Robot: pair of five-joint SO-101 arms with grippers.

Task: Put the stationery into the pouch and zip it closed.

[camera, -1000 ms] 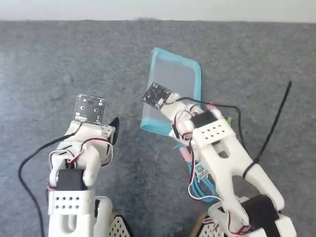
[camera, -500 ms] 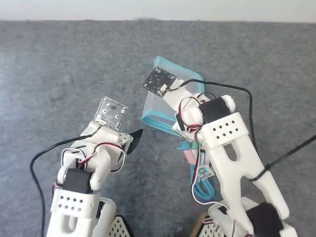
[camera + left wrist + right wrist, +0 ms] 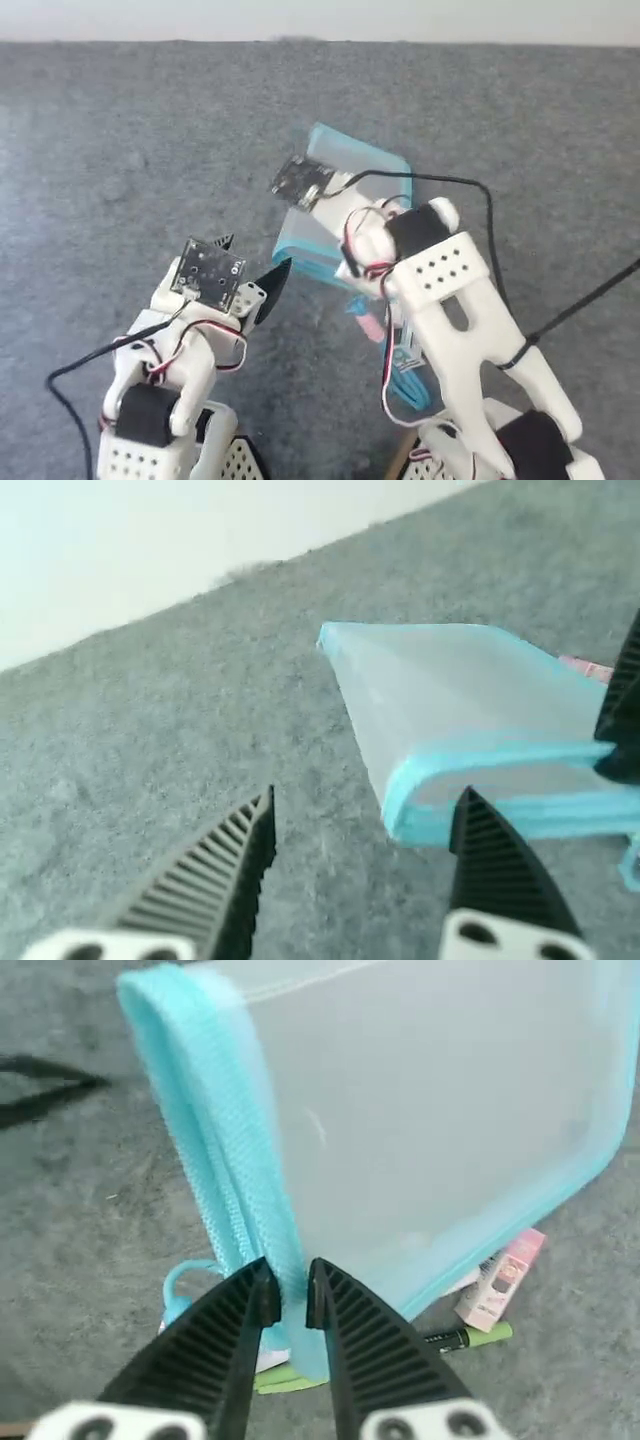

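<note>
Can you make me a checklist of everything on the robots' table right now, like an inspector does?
Surface: grey carpet covers the table.
Job's things: see-through pouch with turquoise edging, tilted up at the gripped edge; pink block and green pen lie outside it, by its edge.
Clutter: nothing seen.
Claws: right claw shut on the pouch's turquoise edge; left claw open, near the pouch's corner.
Cables: black cable loops over the right arm; second black cable trails from the left arm.
Surroundings: pale wall behind the table.
</note>
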